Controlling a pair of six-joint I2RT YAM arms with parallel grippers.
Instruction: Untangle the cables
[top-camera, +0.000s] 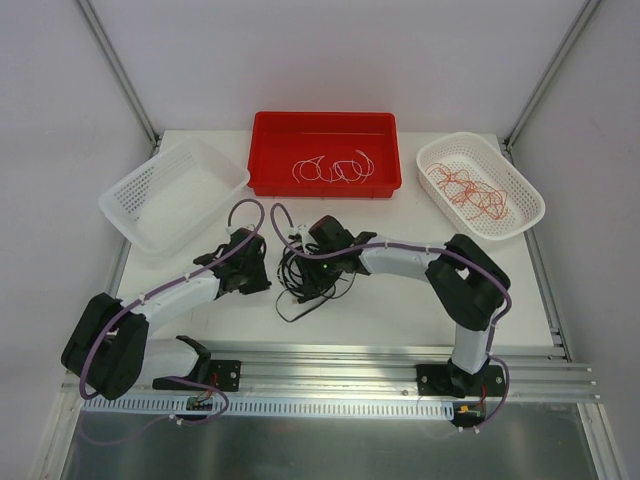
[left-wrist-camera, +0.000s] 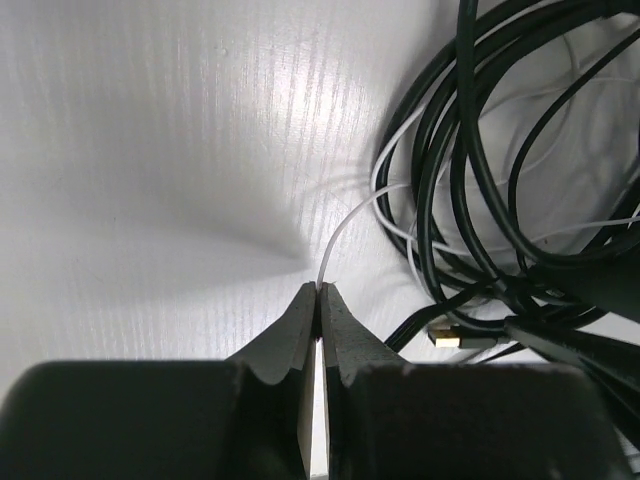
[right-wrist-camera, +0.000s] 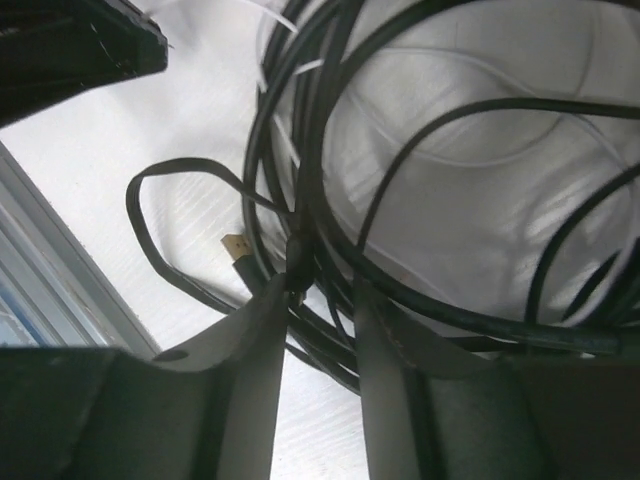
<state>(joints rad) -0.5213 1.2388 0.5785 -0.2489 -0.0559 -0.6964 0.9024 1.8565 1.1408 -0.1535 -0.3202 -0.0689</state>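
A tangle of black cables (top-camera: 305, 285) lies on the white table between my two grippers, with thin white cables threaded through it. My left gripper (left-wrist-camera: 320, 290) is shut on one white cable (left-wrist-camera: 345, 225), which curves from the fingertips to the right into the black loops (left-wrist-camera: 470, 180). A gold USB plug (left-wrist-camera: 447, 338) lies at the bundle's near edge. My right gripper (right-wrist-camera: 325, 285) is pushed into the tangle, its jaws apart with several black strands (right-wrist-camera: 310, 150) crossing the gap. The same plug (right-wrist-camera: 235, 247) lies just left of its left finger.
At the back, a red bin (top-camera: 325, 186) holds loose white wires (top-camera: 330, 168). A white basket (top-camera: 530, 200) at the back right holds red-orange wires (top-camera: 468, 190). An empty white basket (top-camera: 120, 205) sits back left. An aluminium rail (top-camera: 350, 360) runs along the near edge.
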